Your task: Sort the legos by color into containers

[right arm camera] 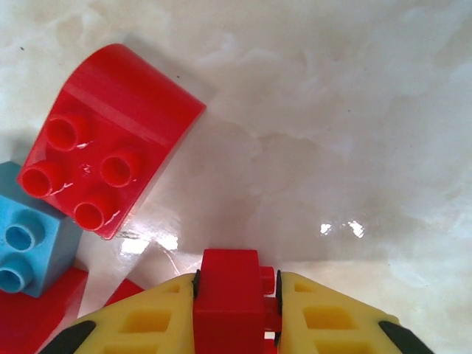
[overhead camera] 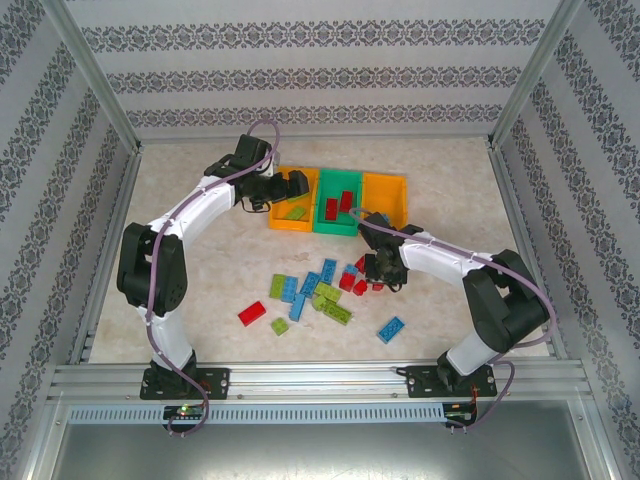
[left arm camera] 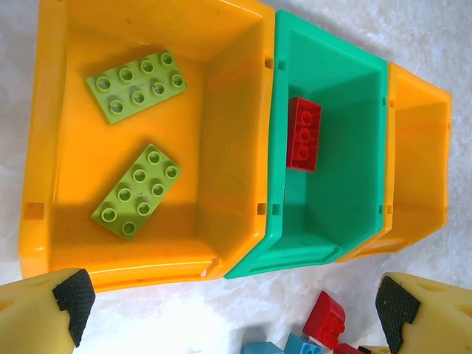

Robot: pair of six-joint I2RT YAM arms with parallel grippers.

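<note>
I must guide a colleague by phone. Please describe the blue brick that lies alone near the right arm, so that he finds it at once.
Start at the row of bins at the far side of the table; before it lies the loose pile of bricks. Right of the pile, toward the right arm, one blue brick lies alone. Unlike the other blue ones, it touches nothing.

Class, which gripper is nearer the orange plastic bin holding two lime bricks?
Left. The left gripper hovers beside that orange bin; the right gripper, farther off, clamps a red brick.
</note>
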